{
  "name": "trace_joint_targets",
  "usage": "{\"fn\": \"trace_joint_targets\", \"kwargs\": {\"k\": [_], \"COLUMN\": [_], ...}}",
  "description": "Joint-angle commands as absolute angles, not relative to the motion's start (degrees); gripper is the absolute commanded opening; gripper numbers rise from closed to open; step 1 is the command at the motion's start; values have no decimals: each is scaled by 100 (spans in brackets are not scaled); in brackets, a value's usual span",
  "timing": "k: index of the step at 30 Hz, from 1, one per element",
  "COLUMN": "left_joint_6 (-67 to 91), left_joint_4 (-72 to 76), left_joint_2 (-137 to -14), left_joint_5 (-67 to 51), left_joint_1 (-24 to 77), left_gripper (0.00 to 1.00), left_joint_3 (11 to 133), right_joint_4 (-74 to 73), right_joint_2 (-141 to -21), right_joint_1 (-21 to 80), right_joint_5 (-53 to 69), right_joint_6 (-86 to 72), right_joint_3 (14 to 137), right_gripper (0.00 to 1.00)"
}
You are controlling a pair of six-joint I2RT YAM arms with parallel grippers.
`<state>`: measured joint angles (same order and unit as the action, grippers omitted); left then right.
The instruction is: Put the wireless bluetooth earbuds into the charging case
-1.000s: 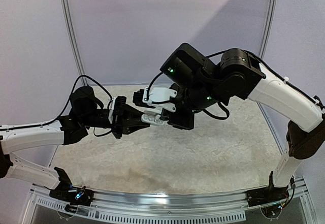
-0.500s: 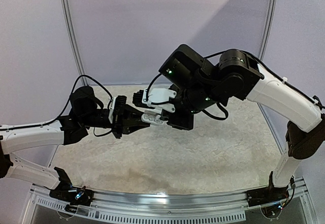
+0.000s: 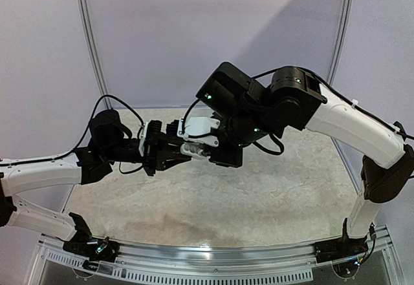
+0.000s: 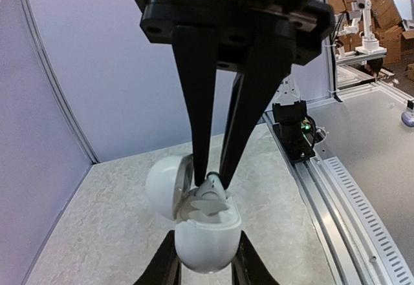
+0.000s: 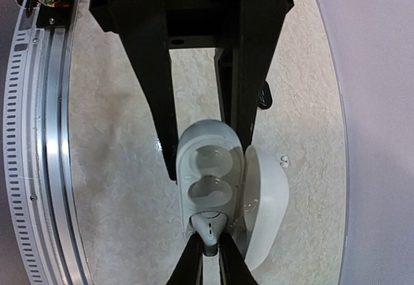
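Left gripper clamps the open case, lower centre of its wrist view. Right gripper pinches a white earbud at the case's lower end. Both empty pockets lie just up-frame, along the case's long axis.

Bright, even indoor light fills all views, with a broad diagonal shadow across the back wall. The wrist views bend at the edges, so the rail curves, and the white case shows only soft shading.
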<state>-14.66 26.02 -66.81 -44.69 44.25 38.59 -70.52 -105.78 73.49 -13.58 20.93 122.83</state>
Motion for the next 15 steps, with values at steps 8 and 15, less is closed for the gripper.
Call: {"fn": "trace_joint_targets", "kwargs": {"k": [8,15], "left_joint_6": [-1411,-1082], "left_joint_4": [2876,2861], "left_joint_2": [-6653,-6662], "left_joint_5": [-4624,-4439], "left_joint_1": [4482,4465], "left_gripper": [0,0], "left_joint_3": [3876,3876], "right_joint_4": [-6949,-6912], "right_joint_2": [-10644,-10509], "right_joint_1": [7354,7355], "right_joint_5": [-1709,-1828], "right_joint_6": [2215,2081], "right_joint_3": [12295,12289], "right_gripper": [19,23]}}
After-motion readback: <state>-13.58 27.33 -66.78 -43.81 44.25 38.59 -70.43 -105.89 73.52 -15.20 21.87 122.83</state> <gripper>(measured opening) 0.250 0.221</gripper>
